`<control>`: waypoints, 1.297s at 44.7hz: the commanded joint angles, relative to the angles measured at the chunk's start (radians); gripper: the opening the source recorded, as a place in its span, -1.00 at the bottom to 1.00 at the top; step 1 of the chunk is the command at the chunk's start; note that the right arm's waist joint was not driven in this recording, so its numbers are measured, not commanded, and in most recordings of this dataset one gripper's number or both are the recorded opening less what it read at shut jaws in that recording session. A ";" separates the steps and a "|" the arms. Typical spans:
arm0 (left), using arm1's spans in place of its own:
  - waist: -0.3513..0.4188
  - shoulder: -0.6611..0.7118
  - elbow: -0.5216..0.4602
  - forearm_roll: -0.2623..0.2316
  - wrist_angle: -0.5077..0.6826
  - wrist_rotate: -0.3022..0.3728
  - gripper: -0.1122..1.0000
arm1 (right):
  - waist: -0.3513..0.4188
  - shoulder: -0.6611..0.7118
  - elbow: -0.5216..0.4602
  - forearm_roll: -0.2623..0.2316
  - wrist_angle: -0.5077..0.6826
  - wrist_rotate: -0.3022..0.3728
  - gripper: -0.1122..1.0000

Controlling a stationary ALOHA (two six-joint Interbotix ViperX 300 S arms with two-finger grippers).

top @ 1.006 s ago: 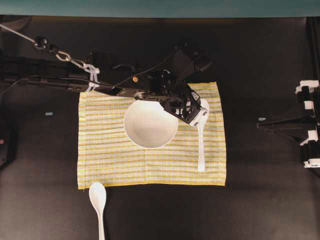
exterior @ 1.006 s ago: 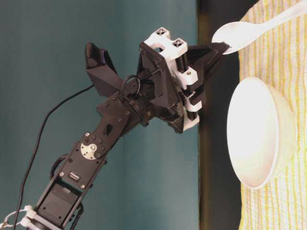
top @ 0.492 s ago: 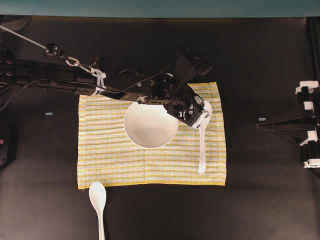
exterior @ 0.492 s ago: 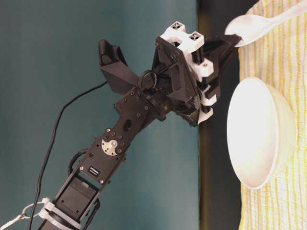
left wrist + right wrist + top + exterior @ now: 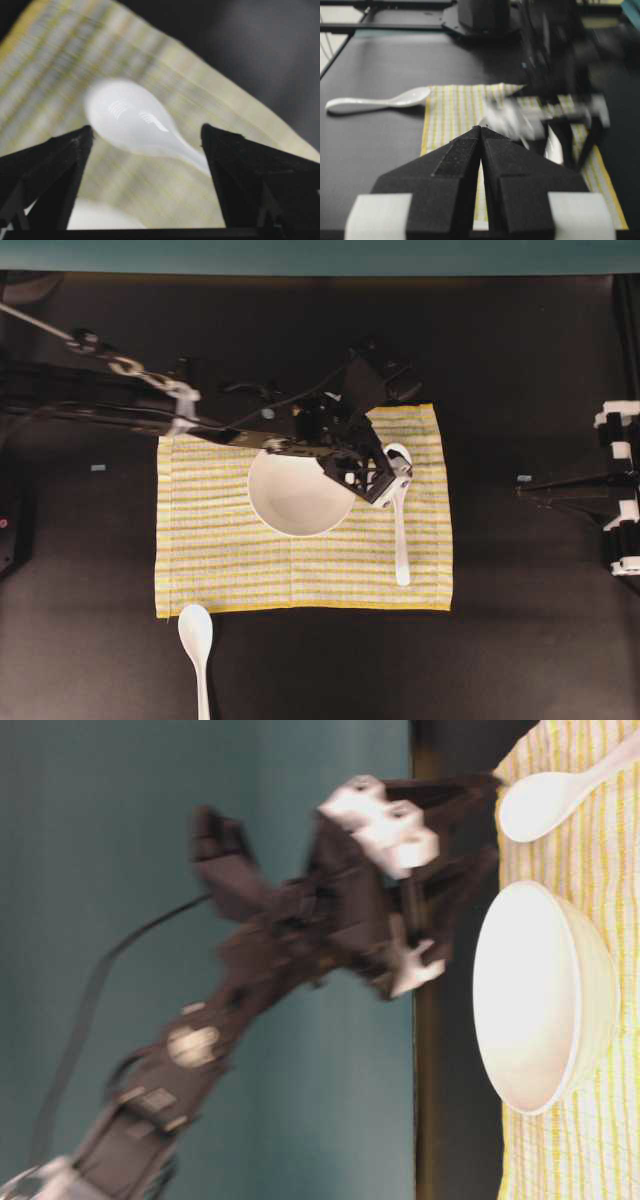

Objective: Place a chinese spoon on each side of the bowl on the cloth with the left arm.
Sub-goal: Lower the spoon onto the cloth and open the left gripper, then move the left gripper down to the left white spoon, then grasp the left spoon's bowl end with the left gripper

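**Left gripper open over spoon on the cloth, second spoon off the cloth**

Overhead: left arm point(image 5: 200, 420) reaches across the cloth point(image 5: 220, 540), covering the bowl's point(image 5: 295, 495) far rim. Left gripper point(image 5: 385, 480) sits over the head of a white spoon point(image 5: 400, 535) lying on the cloth just right of the bowl, handle toward the near edge. Second spoon point(image 5: 196, 640) on the dark table point(image 5: 520, 640) near the cloth's near-left corner, handle cut off by the frame. Right gripper point(image 5: 530, 490) parked far right, well apart.

Table-level: arm motion-blurred; bowl point(image 5: 540, 1010) sharp, spoon head point(image 5: 540, 805) on the cloth beside it.

Left wrist: jaws wide, spoon head point(image 5: 130, 120) between them, touching neither; blurred.

Right wrist: right gripper point(image 5: 481, 132) fingers pressed together, empty. Bowl mostly hidden behind the blurred arm.
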 commanded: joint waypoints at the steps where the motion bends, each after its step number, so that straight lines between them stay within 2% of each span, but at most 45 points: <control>1: -0.064 -0.141 0.048 0.005 0.008 -0.008 0.69 | 0.000 -0.005 -0.006 0.005 0.008 0.006 -0.79; 8: -0.149 -0.308 0.206 0.003 -0.051 -0.044 0.69 | 0.000 -0.014 -0.006 0.005 0.006 0.006 -0.79; 18: -0.247 -0.479 0.465 0.003 -0.158 -0.147 0.69 | 0.000 -0.015 0.000 0.003 0.006 0.005 -0.79; 32: -0.370 -0.606 0.729 0.003 -0.225 -0.173 0.69 | 0.000 -0.017 0.011 0.003 0.006 0.005 -0.79; 40: -0.403 -0.604 0.821 0.005 -0.227 -0.173 0.69 | 0.000 -0.017 0.012 0.005 0.006 0.006 -0.79; 47: -0.403 -0.592 0.876 0.005 -0.282 -0.175 0.68 | 0.000 -0.017 0.015 0.005 0.005 0.008 -0.79; 58: -0.419 -0.541 0.887 0.003 -0.405 -0.232 0.68 | 0.000 -0.015 0.023 0.017 0.005 0.008 -0.79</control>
